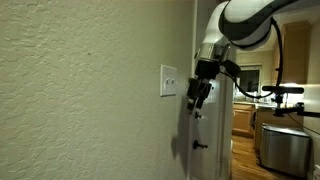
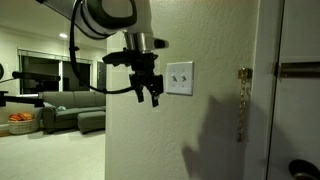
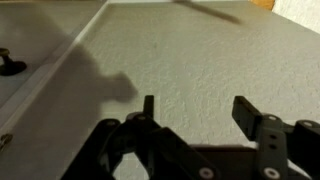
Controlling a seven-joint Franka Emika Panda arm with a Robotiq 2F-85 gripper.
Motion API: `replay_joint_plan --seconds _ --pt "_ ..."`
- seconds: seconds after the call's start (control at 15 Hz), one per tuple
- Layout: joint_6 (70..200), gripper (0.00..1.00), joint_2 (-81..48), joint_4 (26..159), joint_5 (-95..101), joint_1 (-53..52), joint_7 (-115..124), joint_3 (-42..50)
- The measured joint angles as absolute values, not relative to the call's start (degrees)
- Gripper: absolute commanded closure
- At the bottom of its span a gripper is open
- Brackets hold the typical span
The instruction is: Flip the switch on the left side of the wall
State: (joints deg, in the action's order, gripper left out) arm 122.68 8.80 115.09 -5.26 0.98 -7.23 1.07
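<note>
The black pincer [image 3: 195,102] is hanging wide open, holding nothing, just beside the small white flat plastic switch plate [image 2: 179,77], which is sitting on the bumpy cream wall [image 1: 80,90].

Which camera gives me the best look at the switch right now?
In an exterior view the switch shows nearly face-on, beside the gripper. In an exterior view the switch appears steeply foreshortened. The wrist view shows wall but no switch.
</note>
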Motion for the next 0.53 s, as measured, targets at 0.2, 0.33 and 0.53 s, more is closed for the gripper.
replay_joint_plan --seconds 0.2,0.33,0.53 --pt "122.9 0.0 8.8 120.2 -5.3 1.0 -6.0 1.1" --pt "122.9 0.0 8.9 122.9 -5.3 1.0 -5.2 1.1" --pt "122.9 0.0 8.6 124.1 -5.2 1.0 -4.7 1.0"
